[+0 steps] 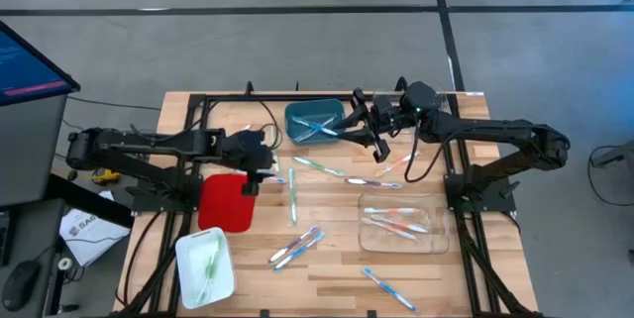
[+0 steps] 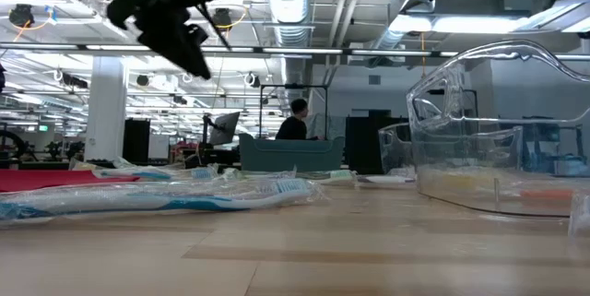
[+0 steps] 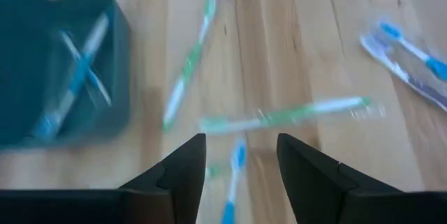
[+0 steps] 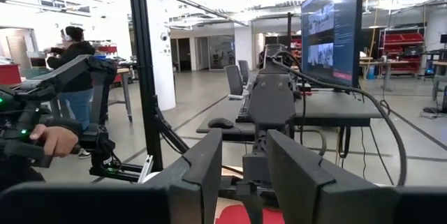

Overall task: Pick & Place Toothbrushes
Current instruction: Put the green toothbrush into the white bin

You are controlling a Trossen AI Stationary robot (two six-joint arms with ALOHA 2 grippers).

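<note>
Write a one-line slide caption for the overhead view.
Two arms meet over a wooden table strewn with toothbrushes, beside teal, white and clear bins and a red mat.

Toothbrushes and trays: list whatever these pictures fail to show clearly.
- White tray, high view: its green toothbrushes are too small to count.
- Red mat, high view: partly covered by the left gripper.
- Teal bin, left wrist view: cut off by the edge and blurred.
- Clear tray, low view: cut off by the edge; its contents are a blur.
</note>
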